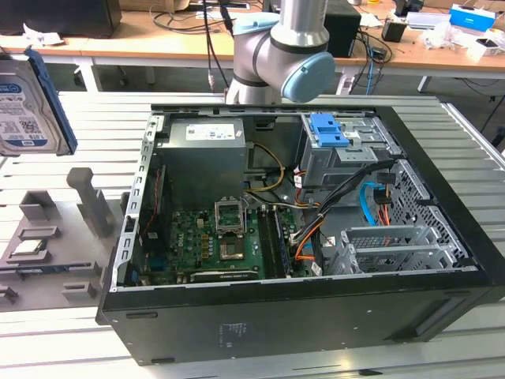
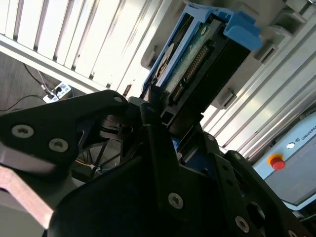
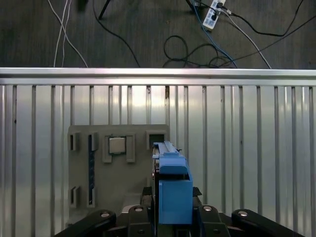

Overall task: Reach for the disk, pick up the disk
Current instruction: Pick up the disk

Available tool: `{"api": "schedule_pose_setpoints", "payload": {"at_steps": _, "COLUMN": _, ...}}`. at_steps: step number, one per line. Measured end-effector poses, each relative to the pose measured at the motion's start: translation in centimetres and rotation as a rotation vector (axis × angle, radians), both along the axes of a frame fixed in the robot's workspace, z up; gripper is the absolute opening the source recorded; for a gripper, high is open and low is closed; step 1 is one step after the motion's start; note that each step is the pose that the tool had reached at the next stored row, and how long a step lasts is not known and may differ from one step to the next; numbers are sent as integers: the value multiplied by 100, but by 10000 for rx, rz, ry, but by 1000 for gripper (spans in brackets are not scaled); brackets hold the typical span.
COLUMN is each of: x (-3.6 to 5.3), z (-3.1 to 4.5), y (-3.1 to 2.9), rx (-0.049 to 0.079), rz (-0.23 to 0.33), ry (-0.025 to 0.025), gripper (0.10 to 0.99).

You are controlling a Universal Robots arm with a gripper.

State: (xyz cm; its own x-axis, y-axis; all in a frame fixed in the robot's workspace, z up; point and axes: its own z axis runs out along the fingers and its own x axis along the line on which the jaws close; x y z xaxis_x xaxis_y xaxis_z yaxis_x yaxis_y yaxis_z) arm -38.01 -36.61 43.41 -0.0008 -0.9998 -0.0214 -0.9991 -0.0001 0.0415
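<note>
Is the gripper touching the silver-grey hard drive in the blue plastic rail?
Touching. In the first wrist view the gripper clamps both sides of the blue-railed silver-grey hard drive.

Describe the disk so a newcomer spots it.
At the exterior view's left, beside the open black computer case and above the tall grey slotted plastic stand, the flat silver-grey hard drive hangs clamped in the tool. Its white-and-blue label and blue plastic rail set it apart from the plain grey stand.

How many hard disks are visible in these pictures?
1. The disk is at the exterior view's far left, raised above the table; the tool grips it in the first wrist view. More may be hidden inside the case.
</note>
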Motion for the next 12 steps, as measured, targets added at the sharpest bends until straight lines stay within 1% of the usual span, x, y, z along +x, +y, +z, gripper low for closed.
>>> {"api": "schedule_pose_setpoints", "payload": {"at_steps": 2, "x": 3, "z": 74, "y": 0, "rx": 0, "rz": 0, "ry": 0, "gripper": 365}}
{"api": "schedule_pose_setpoints", "payload": {"at_steps": 3, "x": 3, "z": 90, "y": 0, "rx": 1, "rz": 0, "ry": -1, "gripper": 365}}
{"api": "schedule_pose_setpoints", "payload": {"at_steps": 6, "x": 8, "z": 179, "y": 0, "rx": 0, "rz": 0, "ry": 0, "gripper": 365}}
{"api": "schedule_pose_setpoints", "payload": {"at_steps": 9, "x": 10, "z": 226, "y": 0, "rx": 1, "rz": 0, "ry": -1, "gripper": 365}}
{"api": "schedule_pose_setpoints", "payload": {"at_steps": 12, "x": 13, "z": 300, "y": 0, "rx": 1, "rz": 0, "ry": -1, "gripper": 365}}
